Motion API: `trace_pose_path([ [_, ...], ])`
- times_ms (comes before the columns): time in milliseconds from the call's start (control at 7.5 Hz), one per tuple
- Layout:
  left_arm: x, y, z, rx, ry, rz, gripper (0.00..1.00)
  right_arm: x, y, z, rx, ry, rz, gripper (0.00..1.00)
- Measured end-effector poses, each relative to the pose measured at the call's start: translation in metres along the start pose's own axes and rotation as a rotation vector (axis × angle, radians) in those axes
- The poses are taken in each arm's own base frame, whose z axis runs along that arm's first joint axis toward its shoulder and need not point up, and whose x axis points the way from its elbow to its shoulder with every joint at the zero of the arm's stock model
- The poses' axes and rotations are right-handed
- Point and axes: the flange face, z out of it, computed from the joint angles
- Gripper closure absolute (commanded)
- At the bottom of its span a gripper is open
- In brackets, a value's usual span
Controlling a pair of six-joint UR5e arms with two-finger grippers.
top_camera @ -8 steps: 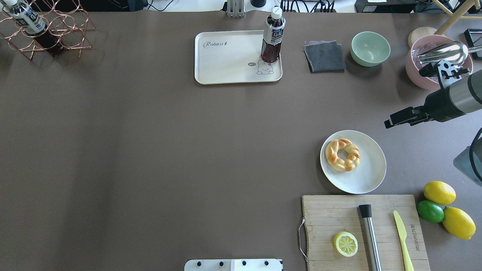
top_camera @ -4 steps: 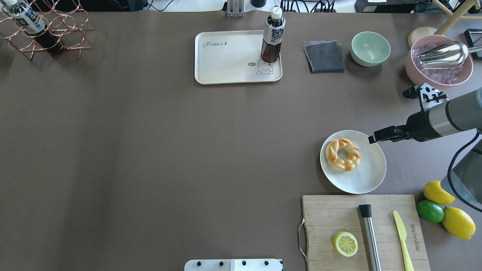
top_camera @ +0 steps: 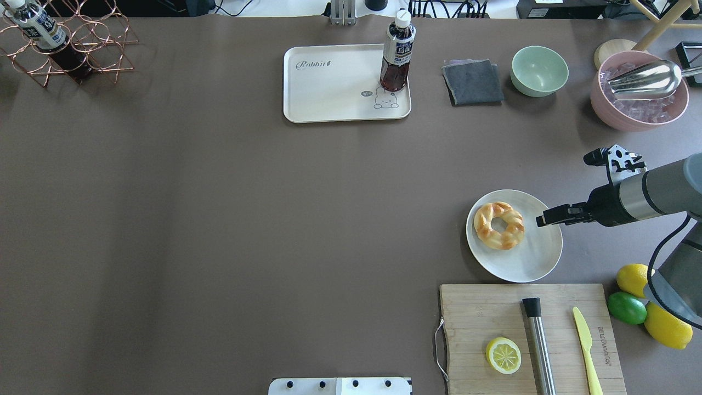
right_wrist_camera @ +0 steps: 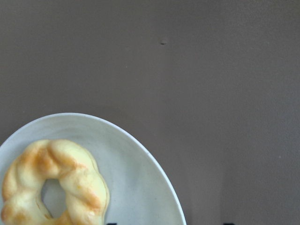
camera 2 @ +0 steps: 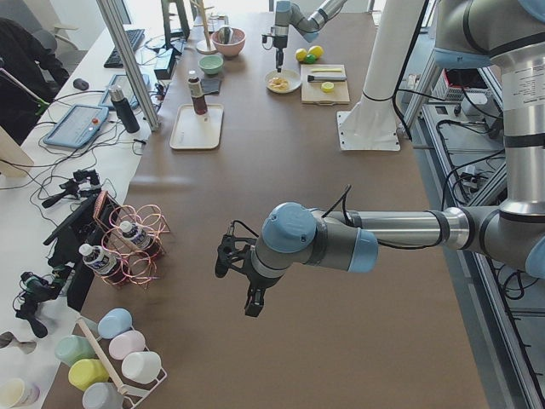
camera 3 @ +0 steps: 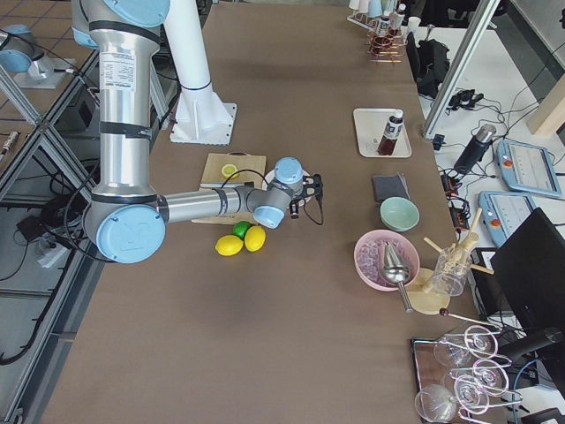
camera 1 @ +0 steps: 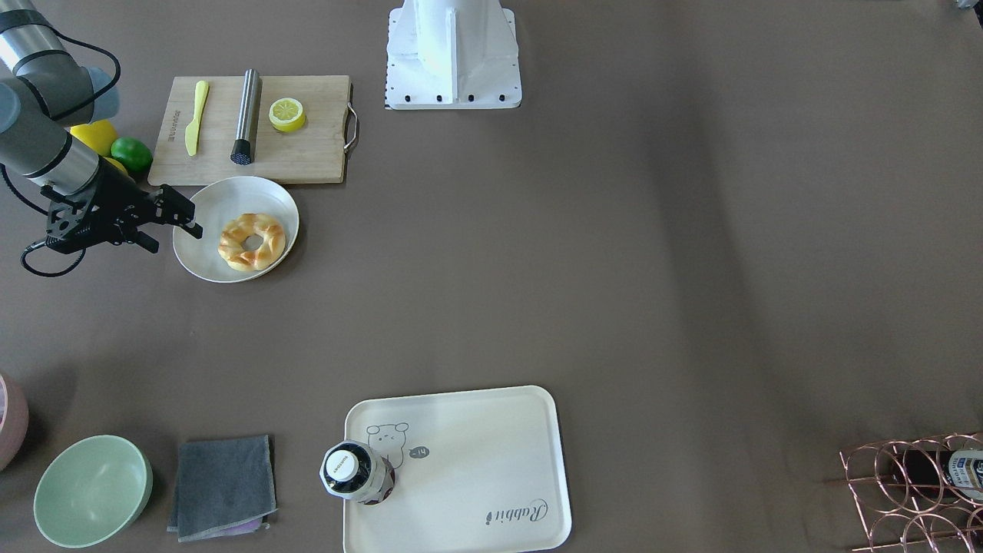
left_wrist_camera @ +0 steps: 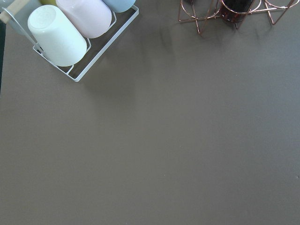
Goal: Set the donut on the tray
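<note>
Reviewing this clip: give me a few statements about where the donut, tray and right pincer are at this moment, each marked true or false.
1. The donut lies on the round white plate. True.
2. The right pincer is shut on the donut. False: it is open at the plate's rim, apart from the donut.
3. A bottle stands on the tray. True.
4. The lemon half lies on the tray. False: it lies on the wooden cutting board.
5. A grey cloth lies between the tray and the green bowl. True.
</note>
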Motion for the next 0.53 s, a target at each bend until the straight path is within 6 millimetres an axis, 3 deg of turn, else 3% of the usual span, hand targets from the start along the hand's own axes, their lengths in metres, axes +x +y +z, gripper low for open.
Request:
trace_pose_path([
  [133, 0.0001, -0.0004, -0.0002, 0.001, 0.0, 0.001, 0.02, -0.0008, 0.0018, 0.0021, -0.004, 0.001, -0.002, 0.37],
  [267, 0.0002, -0.0006, -0.0002, 0.001, 0.0, 0.001, 0.02, -0.0014, 0.0044, 0.0046, -0.01, 0.002, -0.004, 0.62],
  [400, 0.0008, -0.001, -0.0009, 0.002, 0.0, 0.002, 0.02, -0.0023, 0.0066, 0.0068, -0.015, 0.002, -0.006, 0.95],
  [533, 0.0017, -0.0015, -0.0024, 0.005, -0.001, 0.004, 0.02, -0.0024, 0.008, 0.0076, -0.018, 0.002, -0.008, 1.0],
])
